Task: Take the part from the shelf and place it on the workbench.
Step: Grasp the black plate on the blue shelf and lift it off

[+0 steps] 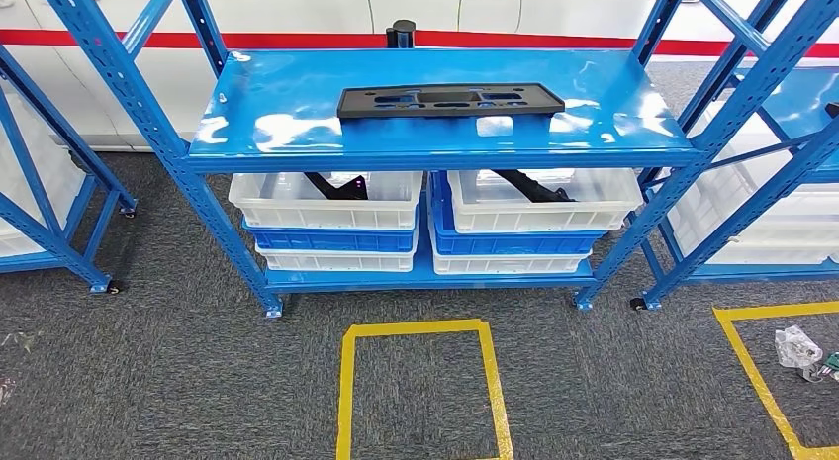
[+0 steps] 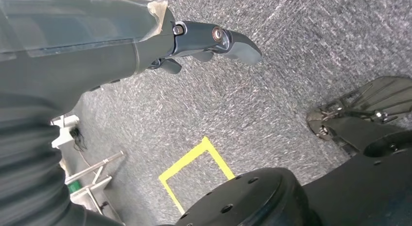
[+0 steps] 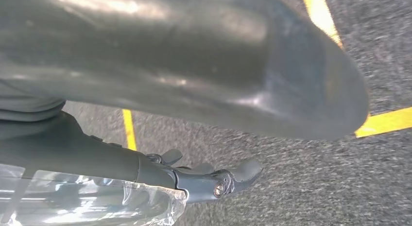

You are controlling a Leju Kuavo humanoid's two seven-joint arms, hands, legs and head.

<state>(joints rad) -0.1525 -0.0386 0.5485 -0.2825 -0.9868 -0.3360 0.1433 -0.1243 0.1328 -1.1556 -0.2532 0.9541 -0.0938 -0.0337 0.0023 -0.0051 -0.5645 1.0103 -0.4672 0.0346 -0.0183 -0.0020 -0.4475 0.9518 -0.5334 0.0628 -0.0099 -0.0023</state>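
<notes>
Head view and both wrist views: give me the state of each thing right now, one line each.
black part: lying flat on the top shelf, untouched.
left white bin: on the lower shelf, stacked on other bins, dark piece inside.
right white bin: on the lower shelf, stacked likewise, dark piece inside.
left hand: hanging over the carpet, holding nothing, fingers apart.
right hand: hanging over the carpet, holding nothing.

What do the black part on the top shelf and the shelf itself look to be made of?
Black part: likely moulded plastic or rubber, matte; it shows no glare, and its cut-outs have rounded edges.
Shelf: probably painted sheet metal, glossy blue; it throws bright reflections, and its uprights are perforated.
</notes>
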